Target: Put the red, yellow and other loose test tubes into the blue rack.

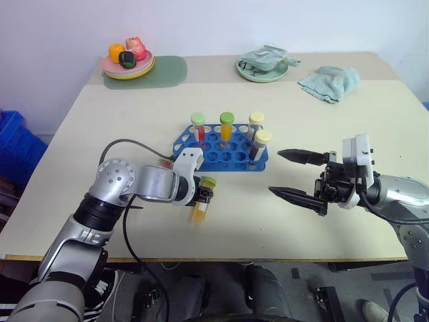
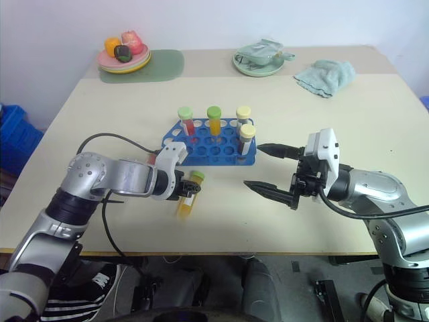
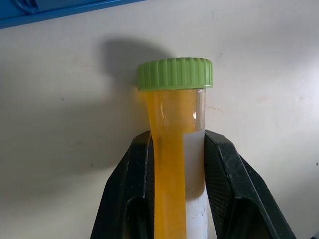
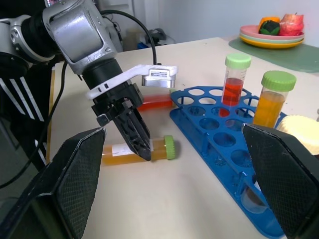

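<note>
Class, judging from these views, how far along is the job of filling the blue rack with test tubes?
Done: four capped tubes stand in the blue plastic rack. In hand: the left end effector is shut on a green-capped tube of yellow liquid lying on the table. Left: racking it, then the red tube beside the rack.

Clear plastic tube (image 3: 179,164) with ribbed green cap (image 3: 175,73) — matt cream tabletop (image 1: 348,154) — glossy blue rack (image 1: 221,149).

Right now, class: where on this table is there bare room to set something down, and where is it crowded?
Bare patches: between the blue rack and the towel, and between the rack and the green mat. Crowded: in front of the rack, where the left gripper clamps a yellow tube beside the open right gripper.
</note>
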You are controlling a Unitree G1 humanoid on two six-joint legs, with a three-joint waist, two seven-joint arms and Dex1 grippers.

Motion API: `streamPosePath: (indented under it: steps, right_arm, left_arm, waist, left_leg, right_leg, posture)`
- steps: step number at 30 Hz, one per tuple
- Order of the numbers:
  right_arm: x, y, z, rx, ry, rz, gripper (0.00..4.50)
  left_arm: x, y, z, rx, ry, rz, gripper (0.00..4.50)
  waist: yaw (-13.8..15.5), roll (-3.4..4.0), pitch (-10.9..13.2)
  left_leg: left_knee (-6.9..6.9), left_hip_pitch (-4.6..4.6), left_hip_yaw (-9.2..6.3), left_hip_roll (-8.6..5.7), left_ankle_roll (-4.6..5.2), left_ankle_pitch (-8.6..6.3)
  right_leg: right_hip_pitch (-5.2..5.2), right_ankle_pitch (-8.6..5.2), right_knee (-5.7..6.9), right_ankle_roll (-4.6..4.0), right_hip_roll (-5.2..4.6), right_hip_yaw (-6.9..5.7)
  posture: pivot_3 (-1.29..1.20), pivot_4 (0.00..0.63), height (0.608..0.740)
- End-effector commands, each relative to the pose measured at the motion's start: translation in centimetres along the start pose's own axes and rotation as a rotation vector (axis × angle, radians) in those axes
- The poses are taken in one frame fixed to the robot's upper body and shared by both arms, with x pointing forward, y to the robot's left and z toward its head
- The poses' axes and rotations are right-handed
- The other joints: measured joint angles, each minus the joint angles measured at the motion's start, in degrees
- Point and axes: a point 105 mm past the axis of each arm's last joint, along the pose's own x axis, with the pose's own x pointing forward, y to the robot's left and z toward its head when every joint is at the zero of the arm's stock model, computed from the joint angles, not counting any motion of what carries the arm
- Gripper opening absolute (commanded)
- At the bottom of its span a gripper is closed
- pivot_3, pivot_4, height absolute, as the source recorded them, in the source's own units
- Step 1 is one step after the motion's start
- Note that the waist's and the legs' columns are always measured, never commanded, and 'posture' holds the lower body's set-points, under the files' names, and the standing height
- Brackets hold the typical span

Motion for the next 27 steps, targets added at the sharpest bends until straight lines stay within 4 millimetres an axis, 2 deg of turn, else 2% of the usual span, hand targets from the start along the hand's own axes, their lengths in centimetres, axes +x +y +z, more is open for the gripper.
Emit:
streamPosePath:
  steps: [1,4,10,16,19,22,27]
  right_arm:
    - [0.0,0.0,1.0,-0.049,-0.031,0.000,4.50]
    - [-0.1,-0.1,1.0,-0.050,-0.029,-0.002,4.50]
    - [-0.5,0.0,0.7,-0.046,-0.009,0.000,4.50]
    - [-1.3,-0.4,0.5,-0.046,0.015,-0.013,4.50]
    - [-1.4,-0.4,0.5,-0.044,0.014,-0.012,4.50]
    - [-1.3,0.2,0.7,-0.046,0.013,0.008,4.50]
    - [-1.2,0.6,1.3,-0.036,-0.003,0.003,4.50]
  left_arm:
    - [-0.2,0.2,0.1,-0.011,-0.012,0.009,0.77]
    - [-0.6,0.0,0.5,0.012,-0.028,-0.006,0.77]
    - [-3.6,-1.0,1.2,0.212,-0.048,-0.083,0.77]
    - [-5.6,-1.5,1.4,0.326,-0.128,-0.093,0.77]
    - [-6.5,-3.1,2.5,0.420,-0.265,-0.164,0.77]
    - [-7.6,-4.2,3.5,0.599,-0.429,-0.189,0.77]
    - [-8.8,-3.6,4.6,0.774,-0.724,-0.212,0.77]
  waist:
    - [0.00,0.00,0.00]
    - [0.00,0.00,0.00]
    - [-0.09,0.00,0.00]
    - [-0.06,0.00,0.01]
    - [-0.09,0.00,0.01]
    - [-0.10,-0.01,0.01]
    - [-0.15,0.02,0.01]
  left_leg:
    - [0.00,0.00,0.00,0.00,0.00,0.00]
    - [0.00,0.00,0.00,0.00,0.00,0.00]
    - [0.00,-0.06,0.02,0.00,0.00,0.00]
    - [-0.02,-0.05,0.03,0.00,0.00,0.00]
    - [-0.02,-0.05,0.04,0.00,0.00,0.00]
    - [-0.05,-0.06,0.09,0.02,0.00,0.00]
    - [-0.22,0.03,0.41,0.15,0.00,0.00]
  right_leg:
    - [0.00,0.00,0.00,0.00,0.00,0.00]
    - [0.00,0.00,0.00,0.00,0.00,0.00]
    - [-0.09,0.00,0.04,0.00,0.00,0.01]
    - [-0.08,0.00,0.02,0.00,0.00,0.03]
    - [-0.06,0.00,0.01,0.00,0.01,0.02]
    - [-0.08,0.00,-0.02,0.00,0.01,0.02]
    - [-0.09,0.00,-0.09,0.00,0.03,0.13]
  posture:
    - [0.00,0.150,0.740]
    - [0.00,0.150,0.740]
    - [0.00,0.150,0.740]
    - [0.00,0.150,0.740]
    - [0.00,0.150,0.740]
    - [0.00,0.150,0.740]
    - [0.00,0.150,0.740]
